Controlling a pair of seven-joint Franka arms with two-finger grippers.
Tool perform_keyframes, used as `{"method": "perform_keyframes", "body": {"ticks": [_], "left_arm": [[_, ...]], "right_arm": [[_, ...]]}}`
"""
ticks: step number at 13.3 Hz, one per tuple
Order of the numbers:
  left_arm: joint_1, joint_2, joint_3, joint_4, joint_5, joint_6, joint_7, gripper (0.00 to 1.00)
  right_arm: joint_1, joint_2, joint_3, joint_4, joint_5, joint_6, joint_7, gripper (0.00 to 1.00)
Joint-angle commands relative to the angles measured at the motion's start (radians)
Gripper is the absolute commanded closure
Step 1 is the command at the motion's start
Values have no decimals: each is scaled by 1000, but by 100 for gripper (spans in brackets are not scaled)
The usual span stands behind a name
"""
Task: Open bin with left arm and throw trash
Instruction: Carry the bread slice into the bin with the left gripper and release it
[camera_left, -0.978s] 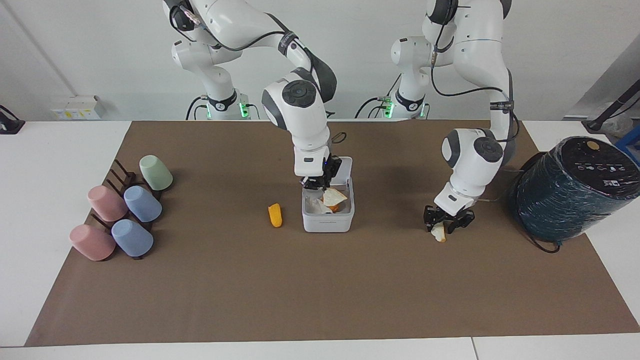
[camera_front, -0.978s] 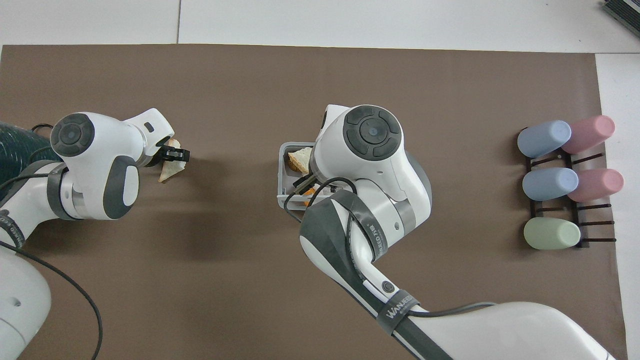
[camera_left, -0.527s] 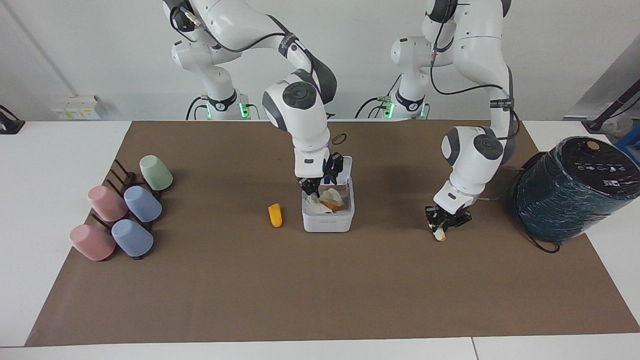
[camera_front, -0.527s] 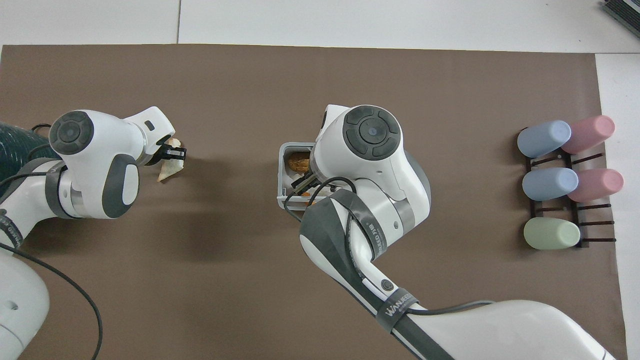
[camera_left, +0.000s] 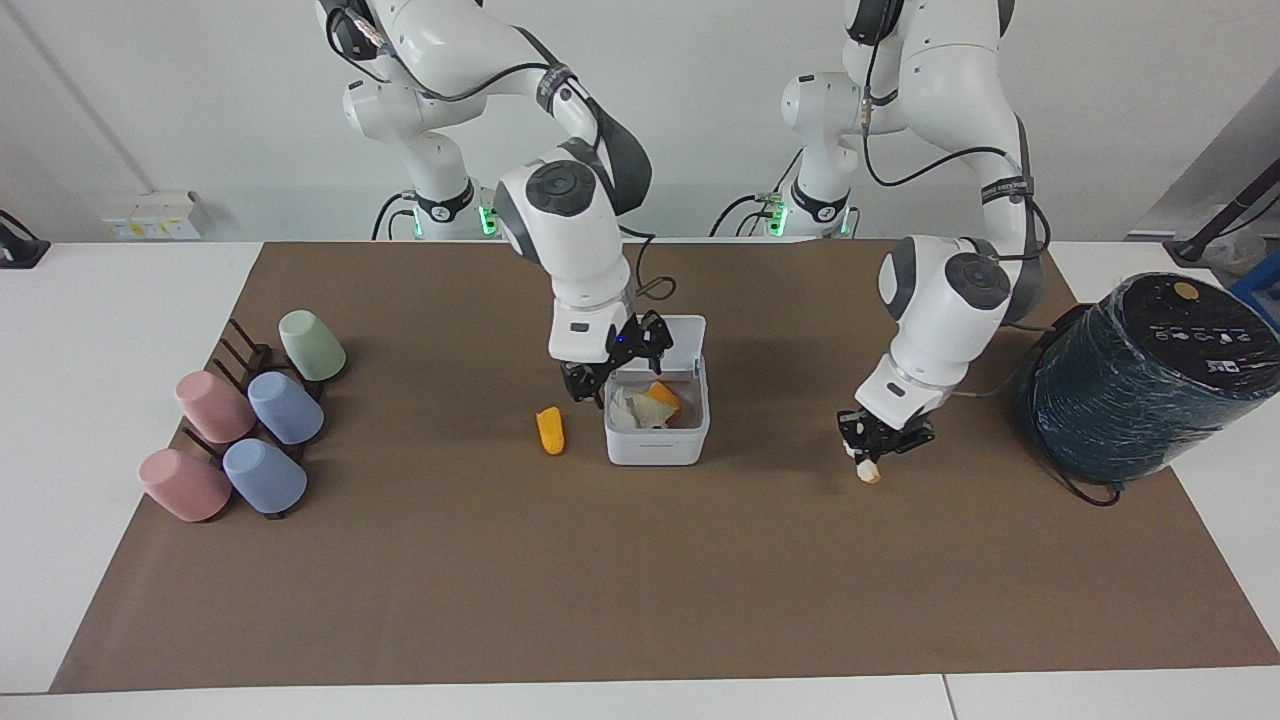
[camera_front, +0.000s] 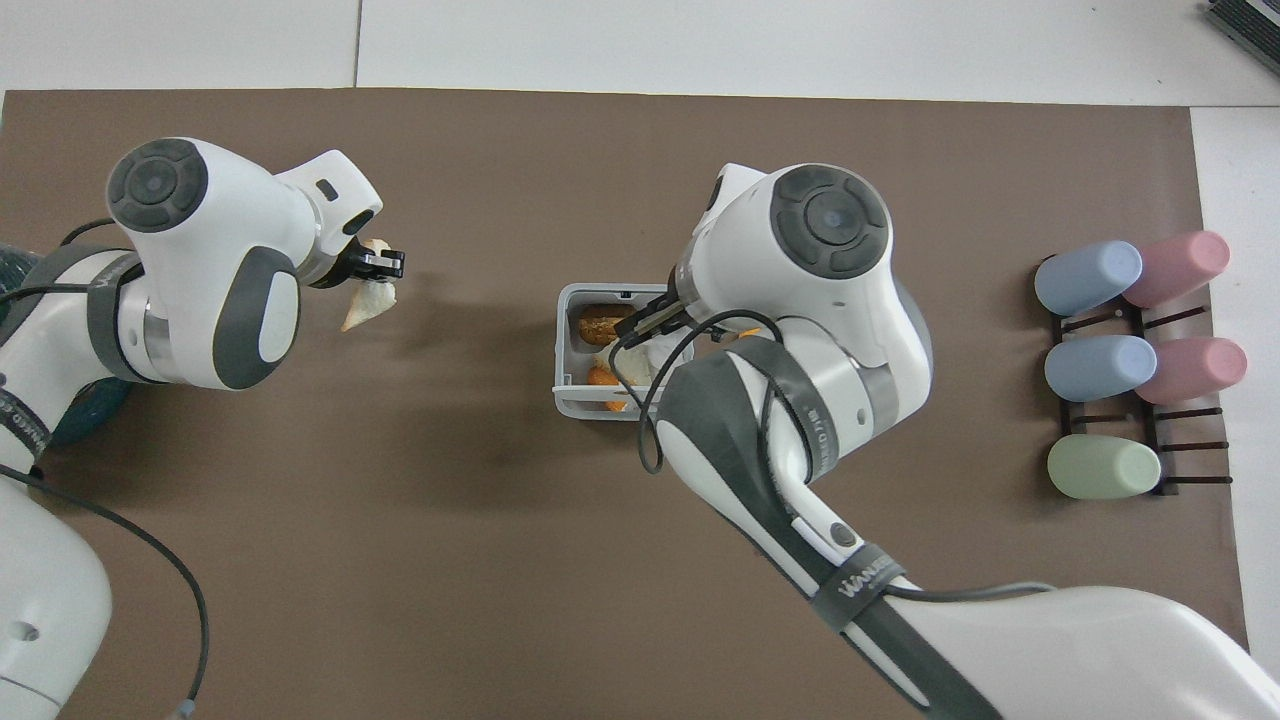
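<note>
Bread is the weak point here: your left gripper has its fingers pinched narrow on the top of a pale bread wedge, and only a small part of the wedge shows below the fingertips, low over the brown mat toward the left arm's end of the table. It looks like a small bite on a soft, crumbly thing. If you swing it fast, it may tear or slip out short of the bin.

The bin sits mid-mat, well apart from that wedge, with its lid standing up on the edge nearest the robots. Inside it lie another wedge and some orange scraps, so you have less free room for the drop.

Your right gripper hangs with its fingers spread wide and empty over the bin's rim on the right arm's side. That is your second risk: bring the left arm in over the bin while the right is there and the two wrists can meet, or either one can knock the upright lid shut or shove the light bin along the mat.

The orange piece lies on the mat just beside the bin, toward the right arm's end of the table, close under the right gripper. A careless descent could push it away.
</note>
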Motion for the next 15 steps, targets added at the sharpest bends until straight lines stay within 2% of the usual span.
{"method": "perform_keyframes", "body": {"ticks": [1, 3, 4, 7, 10, 11, 12, 13, 15], "left_arm": [[-106, 17, 13, 137, -9, -151, -150, 100], [-168, 13, 13, 181, -58, -184, -230, 100], [-207, 14, 12, 187, -66, -179, -294, 100], [-299, 17, 10, 166, -85, -56, -402, 100], [-350, 14, 10, 131, -91, 29, -480, 100], [-351, 14, 10, 131, -91, 41, -485, 93], [-351, 16, 10, 132, -91, 39, -483, 68], [-351, 14, 10, 132, -91, 25, -485, 52], [-353, 13, 10, 137, -89, -1, -485, 43]], "right_arm": [[-82, -29, 13, -35, -4, 4, -11, 0], [-121, -64, 15, -123, -4, 16, -93, 0], [-135, -79, 15, -185, 1, 60, -145, 0], [-143, -84, 15, -355, 5, 209, -199, 0], [-145, -81, 16, -423, 16, 248, -201, 0], [-143, -72, 16, -429, 16, 249, -196, 0], [-143, -61, 16, -441, 16, 261, -192, 0], [-145, -50, 16, -449, 16, 295, -192, 0], [-136, -35, 16, -454, 57, 329, -193, 0]]}}
